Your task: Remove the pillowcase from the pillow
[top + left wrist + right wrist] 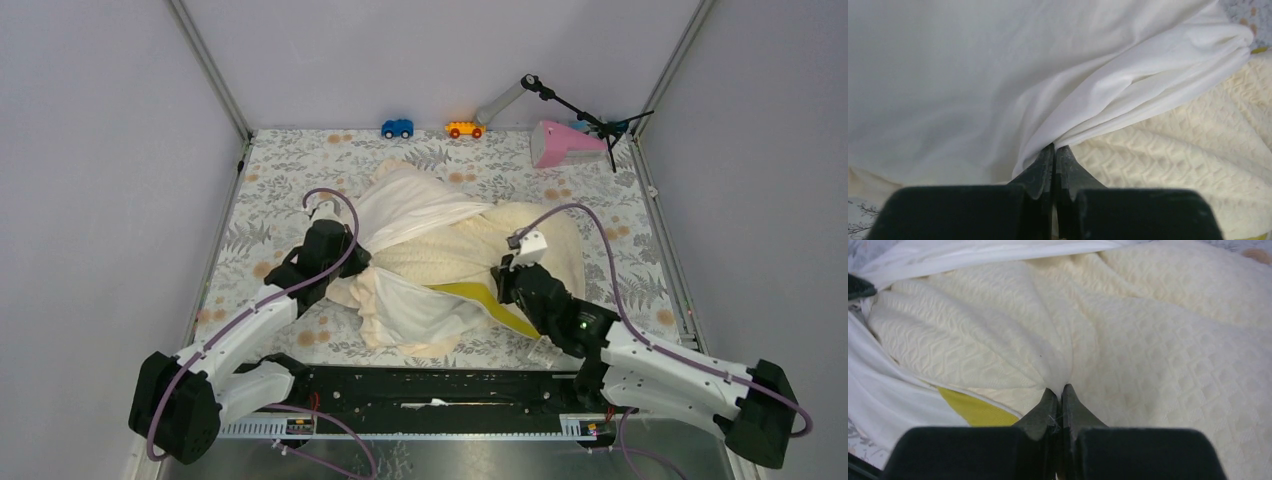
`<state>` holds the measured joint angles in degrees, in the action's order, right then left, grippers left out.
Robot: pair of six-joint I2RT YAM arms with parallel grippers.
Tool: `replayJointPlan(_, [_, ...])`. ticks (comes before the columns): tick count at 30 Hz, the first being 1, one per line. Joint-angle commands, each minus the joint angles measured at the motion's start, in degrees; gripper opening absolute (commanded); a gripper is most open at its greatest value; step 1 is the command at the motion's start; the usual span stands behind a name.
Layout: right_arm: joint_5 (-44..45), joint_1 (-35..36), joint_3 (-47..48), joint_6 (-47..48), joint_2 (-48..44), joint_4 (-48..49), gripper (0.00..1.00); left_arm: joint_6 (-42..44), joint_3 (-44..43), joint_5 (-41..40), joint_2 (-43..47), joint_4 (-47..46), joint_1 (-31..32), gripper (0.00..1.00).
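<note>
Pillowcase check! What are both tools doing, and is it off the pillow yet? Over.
Left tool shut on pillowcase. Right tool shut on pillow. Pillowcase partly off, bunched over pillow's left end. Nothing seen in the way.

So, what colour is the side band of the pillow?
Yellow-green; the side band shows best in the right wrist view.

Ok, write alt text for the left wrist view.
The left pincer is shut on a fold of the white pillowcase, which fans out in creases across the frame. The quilted pale-yellow pillow lies bare at lower right.
</note>
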<state>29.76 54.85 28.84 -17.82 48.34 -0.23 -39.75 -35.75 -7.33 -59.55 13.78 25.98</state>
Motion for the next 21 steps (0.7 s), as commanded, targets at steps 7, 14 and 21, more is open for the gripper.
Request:
replayJointPlan(7, [31.8, -0.5, -5.9, -4.9, -21.9, 1.7, 0.0, -3.6, 4.4, -8.7, 4.2, 1.2, -9.3, 0.0])
replayJointPlan(14, [37.9, -0.5, -7.6, -8.1, -30.5, -2.5, 0.0, -7.0, 7.2, -4.0, 4.3, 1.3, -18.6, 0.0])
replayJointPlan(21, [46.2, -0.5, -6.6, -17.4, -34.0, -11.1, 0.0, -11.1, 7.6, -7.9, 6.6, 5.2, -22.4, 0.0])
